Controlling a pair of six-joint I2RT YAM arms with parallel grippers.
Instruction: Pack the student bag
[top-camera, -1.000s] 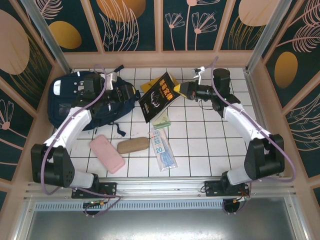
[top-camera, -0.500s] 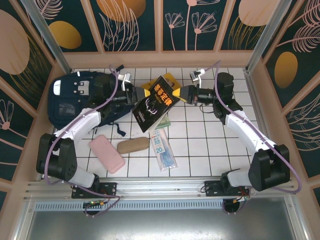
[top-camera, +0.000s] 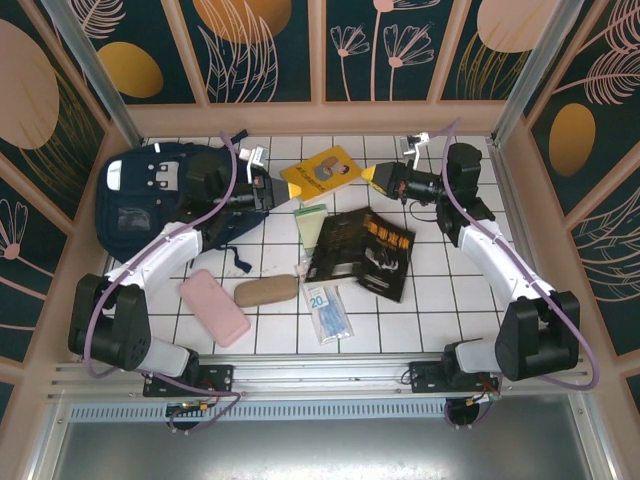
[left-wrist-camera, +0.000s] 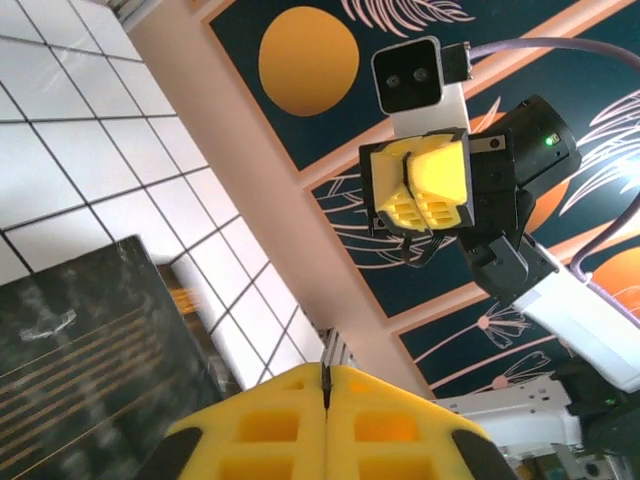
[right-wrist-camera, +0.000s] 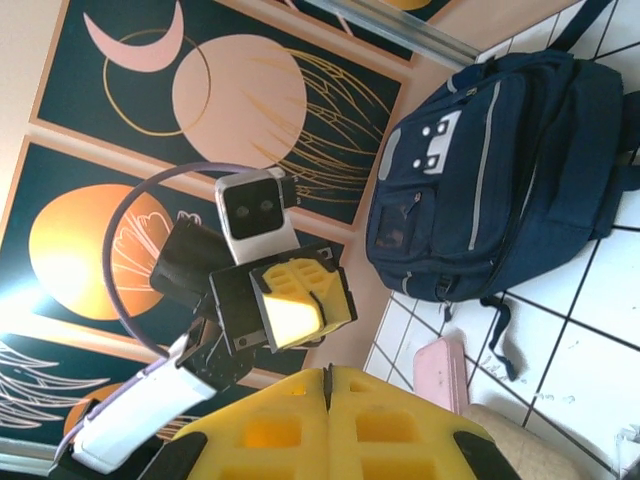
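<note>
The student bag (top-camera: 150, 200), navy with grey patches and pale stripes, lies flat at the far left; it also appears in the right wrist view (right-wrist-camera: 490, 170). My left gripper (top-camera: 270, 190) hovers just right of the bag, shut and empty, its yellow fingers pressed together (left-wrist-camera: 325, 385). My right gripper (top-camera: 373, 177) faces it from the far right, also shut with nothing between its fingers (right-wrist-camera: 327, 380). A black book (top-camera: 362, 252) is still moving, open, below the two grippers, free of both; its cover shows in the left wrist view (left-wrist-camera: 80, 350).
A yellow book (top-camera: 322, 172) lies between the grippers. A green packet (top-camera: 310, 225) sits beside the black book. Nearer me are a pink pencil case (top-camera: 215, 307), a brown pouch (top-camera: 266, 290) and a clear plastic packet (top-camera: 327, 310). Walls close in the tiled floor.
The black book, held up between both grippers half a second ago, is now further right, open and still moving. The left gripper has shut. The right gripper has drawn back slightly.
</note>
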